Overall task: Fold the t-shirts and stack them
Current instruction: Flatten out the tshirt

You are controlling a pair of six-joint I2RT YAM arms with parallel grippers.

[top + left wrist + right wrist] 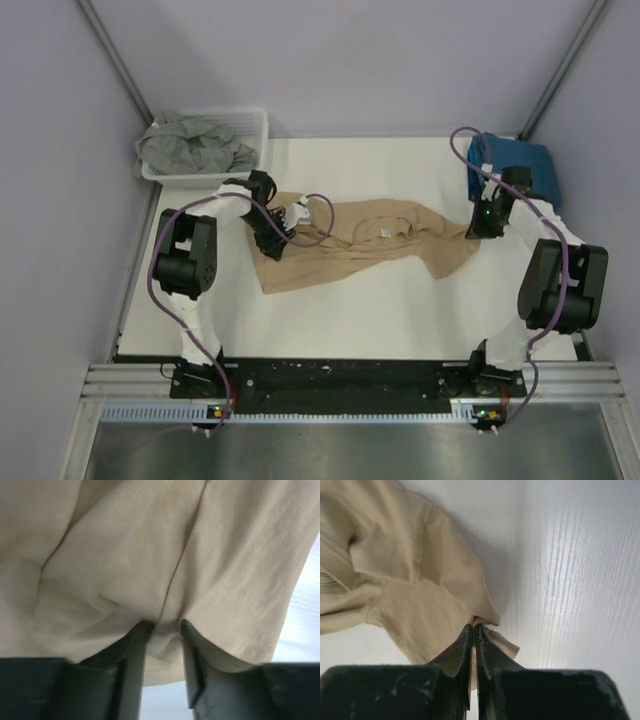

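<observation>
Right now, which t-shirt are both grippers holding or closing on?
The tan t-shirt, pinched by the right gripper, with the left gripper still closing on it. The grey-green t-shirt lies in the white basket; the teal-blue t-shirt sits at the far right corner.

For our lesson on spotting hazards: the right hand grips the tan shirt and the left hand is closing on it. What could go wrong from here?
1. The right hand pinches only a small edge of the tan shirt; it may slip free under tension.
2. The cloth lies twisted between it and the left hand, so folding now could trap creases.
</observation>
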